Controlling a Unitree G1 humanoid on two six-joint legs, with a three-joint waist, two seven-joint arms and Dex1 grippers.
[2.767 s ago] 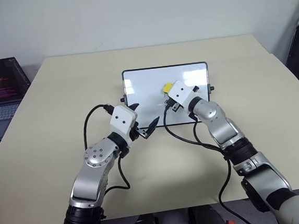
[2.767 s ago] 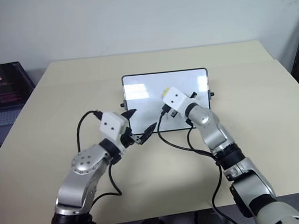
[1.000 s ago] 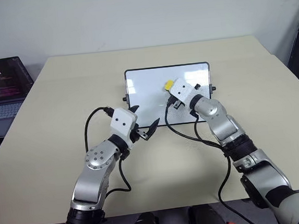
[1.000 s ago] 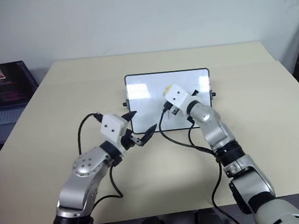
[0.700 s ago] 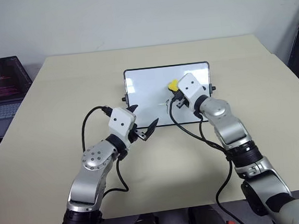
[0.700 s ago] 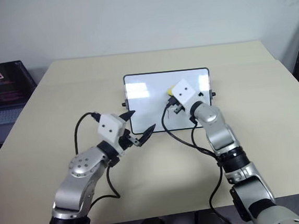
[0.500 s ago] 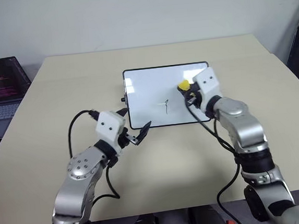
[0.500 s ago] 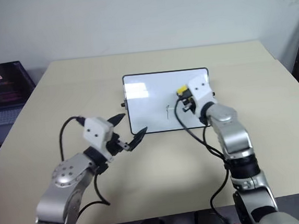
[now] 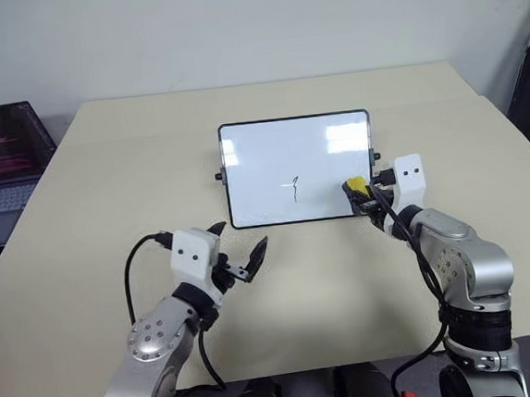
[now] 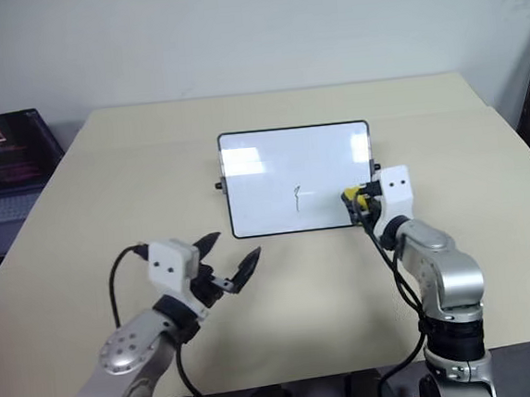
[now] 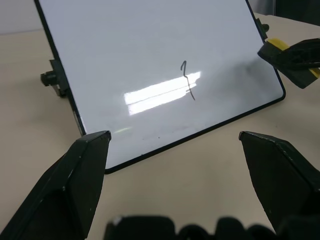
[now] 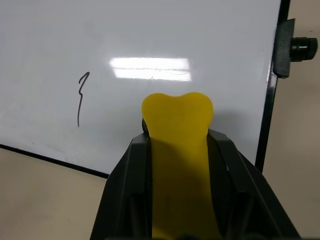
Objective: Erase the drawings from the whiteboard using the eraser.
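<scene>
The right gripper [image 9: 361, 193], fingers clamped on the small yellow eraser block [image 12: 177, 131], sits off the glossy black-framed whiteboard's [image 9: 253, 162] lower right corner; the thin dark squiggle [image 9: 295, 189] lies toward the board's middle, its stroke running top-to-bottom; left gripper [image 9: 242, 257], fingers wide, is farther off

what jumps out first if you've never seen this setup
The whiteboard standing mid-table, with thin dark drawings near its centre. At its lower right corner the right gripper is shut on the yellow eraser; the left gripper hangs open in front of the board.

Yellow eraser [image 9: 358, 187] in right end effector [image 9: 361, 193] beside whiteboard [image 9: 297, 169].
</scene>
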